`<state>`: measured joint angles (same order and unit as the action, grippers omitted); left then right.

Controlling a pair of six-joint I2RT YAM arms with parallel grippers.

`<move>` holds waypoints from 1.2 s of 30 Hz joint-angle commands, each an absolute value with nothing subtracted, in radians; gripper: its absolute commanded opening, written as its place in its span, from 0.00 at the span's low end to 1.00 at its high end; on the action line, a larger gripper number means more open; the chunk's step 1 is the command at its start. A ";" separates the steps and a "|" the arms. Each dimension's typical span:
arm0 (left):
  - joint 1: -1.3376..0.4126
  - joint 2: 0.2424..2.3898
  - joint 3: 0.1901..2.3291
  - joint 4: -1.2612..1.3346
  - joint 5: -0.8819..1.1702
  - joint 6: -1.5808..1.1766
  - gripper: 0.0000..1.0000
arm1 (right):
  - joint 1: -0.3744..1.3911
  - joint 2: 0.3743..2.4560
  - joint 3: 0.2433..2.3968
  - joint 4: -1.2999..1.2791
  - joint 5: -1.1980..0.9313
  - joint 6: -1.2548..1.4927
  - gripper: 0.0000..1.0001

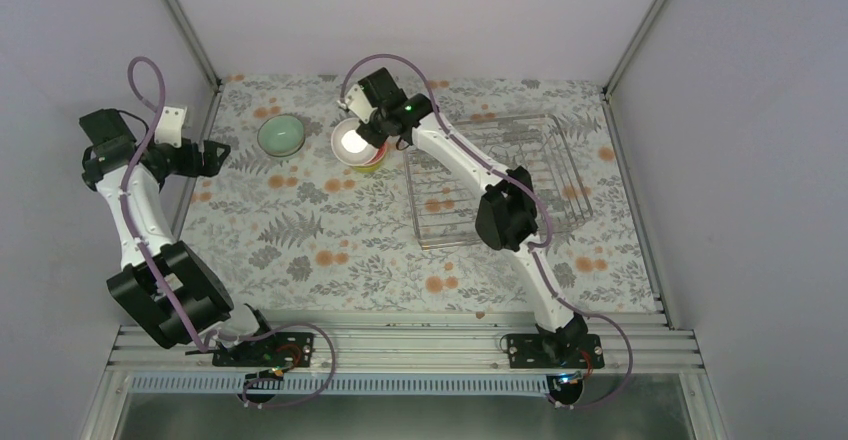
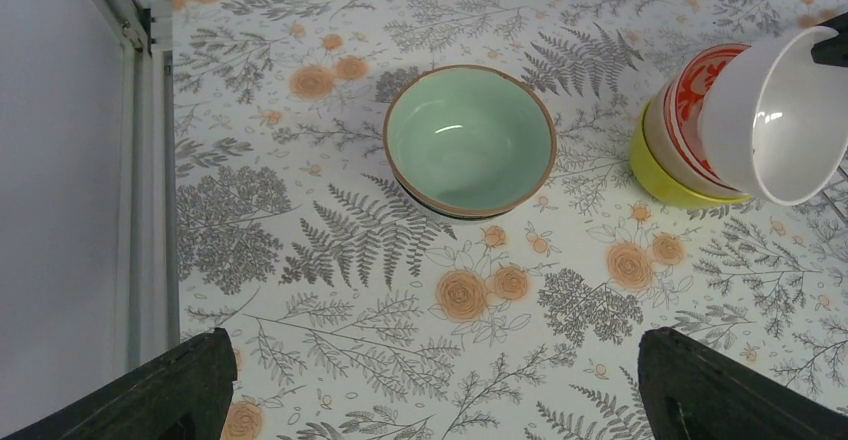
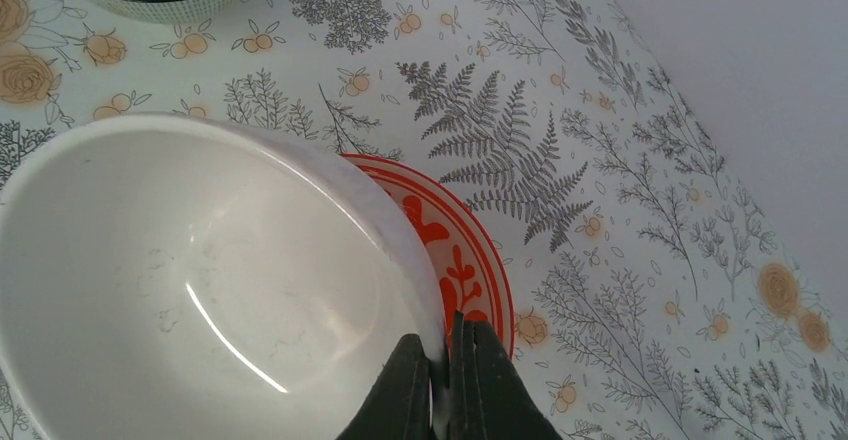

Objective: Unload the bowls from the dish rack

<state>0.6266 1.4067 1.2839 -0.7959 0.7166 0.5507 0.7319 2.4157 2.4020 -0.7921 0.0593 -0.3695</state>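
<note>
My right gripper [image 1: 378, 142] [image 3: 437, 360] is shut on the rim of the white bowl [image 3: 190, 290] [image 2: 785, 110] [image 1: 355, 142], held tilted over the red-orange patterned bowl [image 3: 470, 260] [image 2: 690, 110]. That bowl sits nested in the yellow-green bowl [image 2: 660, 170]. The mint green bowl [image 2: 468, 138] [image 1: 281, 135] stands in a glass bowl on the floral table, left of the stack. The silver wire dish rack [image 1: 545, 155] lies to the right with no bowls showing in it. My left gripper [image 2: 430, 390] [image 1: 208, 155] is open and empty at the far left, near the mint bowl.
The floral tablecloth [image 1: 330, 230] covers the table. White walls and metal frame posts [image 1: 185, 20] close in the back and sides. The right arm's elbow [image 1: 505, 215] hangs over the rack's near left part.
</note>
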 commanded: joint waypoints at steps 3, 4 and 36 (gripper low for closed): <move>0.637 1.396 1.254 -0.771 0.757 0.580 1.00 | 0.731 2.413 2.414 -0.745 0.135 -0.363 0.03; 0.637 1.397 1.251 -0.771 0.757 0.581 1.00 | 0.729 2.413 2.413 -0.747 0.140 -0.366 0.03; 0.640 1.380 1.237 -0.765 0.795 0.566 1.00 | 0.706 2.244 2.276 -0.690 0.325 -0.394 0.60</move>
<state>0.6327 1.4071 1.2510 -0.7860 0.7574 0.5610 0.7055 2.3836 2.3157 -0.7364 0.2504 -0.3885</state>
